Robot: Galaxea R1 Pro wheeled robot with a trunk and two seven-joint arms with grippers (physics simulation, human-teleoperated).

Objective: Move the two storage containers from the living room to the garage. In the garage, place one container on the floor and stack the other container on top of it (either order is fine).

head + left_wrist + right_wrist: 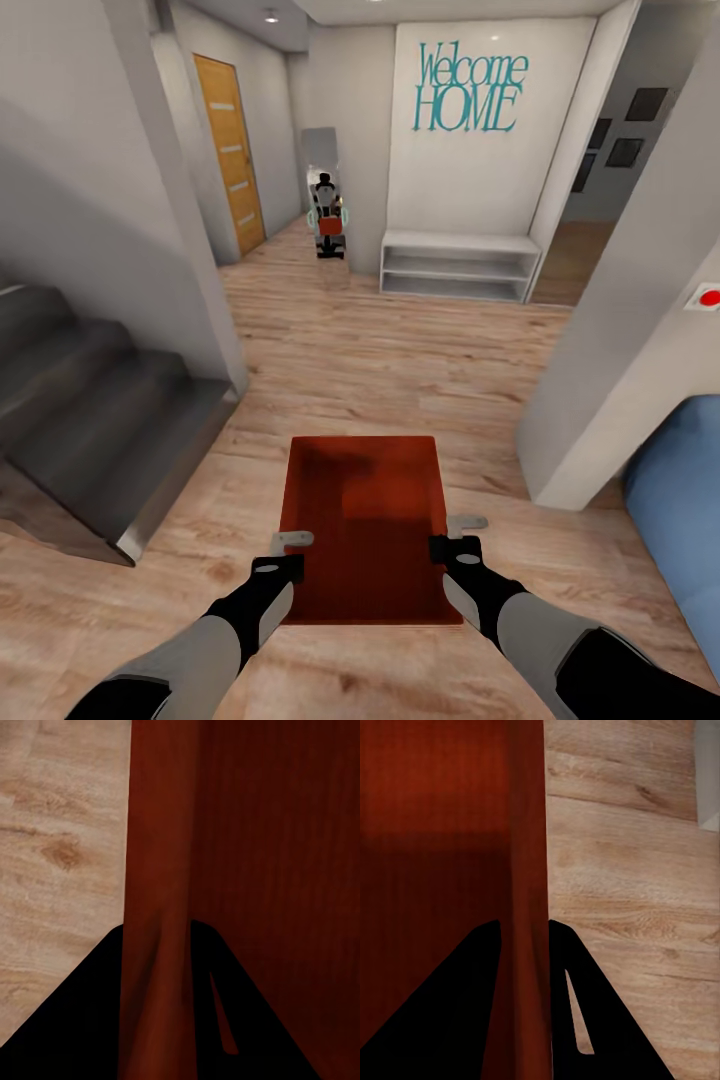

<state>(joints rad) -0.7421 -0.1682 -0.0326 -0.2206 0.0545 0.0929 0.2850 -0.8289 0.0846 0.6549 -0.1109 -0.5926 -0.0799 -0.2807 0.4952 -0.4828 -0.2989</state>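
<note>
One orange-red storage container hangs low in front of me over light wood-plank flooring, open side up. My left gripper is shut on its left wall and my right gripper is shut on its right wall. In the left wrist view the thin red wall runs between the two black fingers of the left gripper. The right wrist view shows the same for the other wall and the right gripper. The other container and the garage are out of view.
Grey stairs and a wall corner stand at the left. A white wall end and a blue cushion are at the right. Ahead are a white low shelf, a mirror and an oak door.
</note>
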